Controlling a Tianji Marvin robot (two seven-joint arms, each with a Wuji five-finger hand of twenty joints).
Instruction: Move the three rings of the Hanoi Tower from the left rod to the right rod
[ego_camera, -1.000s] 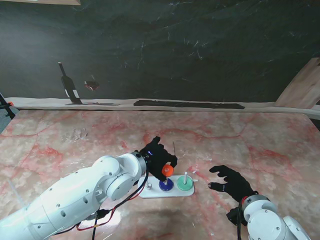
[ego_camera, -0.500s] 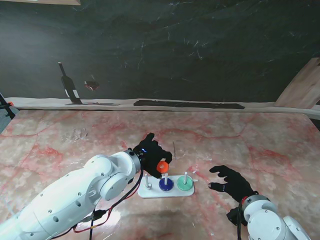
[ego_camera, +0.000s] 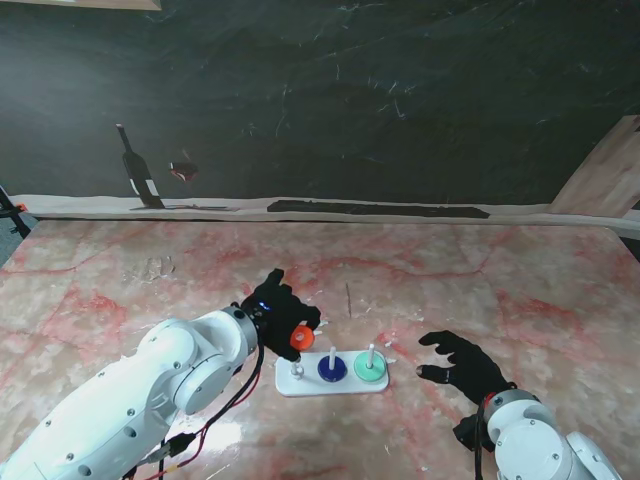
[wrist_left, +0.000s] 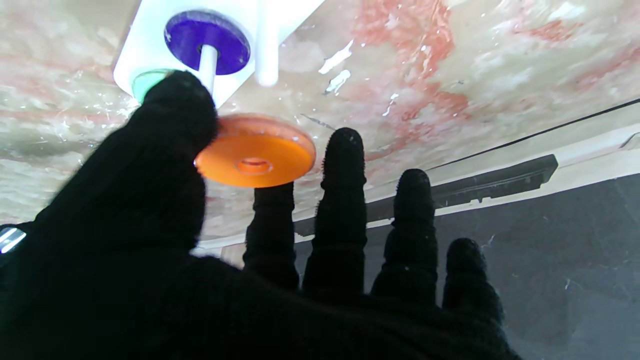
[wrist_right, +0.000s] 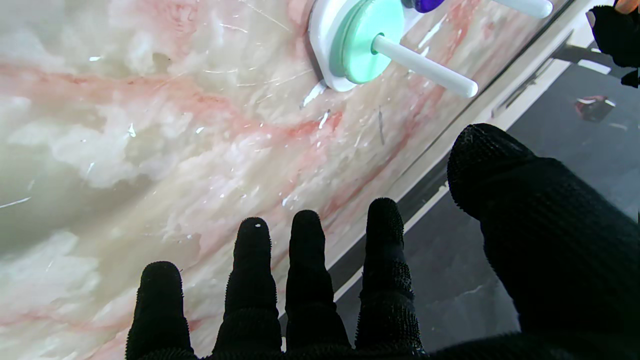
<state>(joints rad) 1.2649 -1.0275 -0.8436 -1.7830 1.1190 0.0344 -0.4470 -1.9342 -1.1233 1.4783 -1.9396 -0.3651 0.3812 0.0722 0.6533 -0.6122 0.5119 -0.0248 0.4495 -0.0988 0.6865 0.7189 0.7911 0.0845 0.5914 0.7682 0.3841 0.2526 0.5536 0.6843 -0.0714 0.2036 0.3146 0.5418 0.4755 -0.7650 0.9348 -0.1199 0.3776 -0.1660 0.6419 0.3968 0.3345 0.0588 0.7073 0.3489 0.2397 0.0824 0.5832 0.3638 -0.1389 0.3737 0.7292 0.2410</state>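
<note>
Stand view, looking down: the left robot hand (ego_camera: 280, 312) pinches the orange ring (ego_camera: 301, 338) between thumb and index finger and holds it in the air, just at twelve o'clock from the left rod (ego_camera: 297, 368) of the white base (ego_camera: 290, 386). That rod is bare. The blue ring (ego_camera: 331, 369) sits on the middle rod and the green ring (ego_camera: 370, 370) on the right rod (ego_camera: 371, 353).

The relation that counts is hole over rod tip. In the left wrist view the orange ring (wrist_left: 256, 157) is tilted, its hole facing largely toward the stand camera, so its axis runs at a slant to the upright rods; the bare rod's tip (wrist_left: 266, 75) stands apart from the ring, offset to one side, not under the hole. My reading is that the ring is headed for that empty rod, and a short sideways shift and a levelling must line them up before any lowering.

The left forearm reaches in from seven o'clock, palm down, the other three fingers spread clear of the ring.

The right robot hand (ego_camera: 462, 362) rests spread and empty at three o'clock from the base, near the right rod but well apart from the orange ring, so the left is the working one.
</note>
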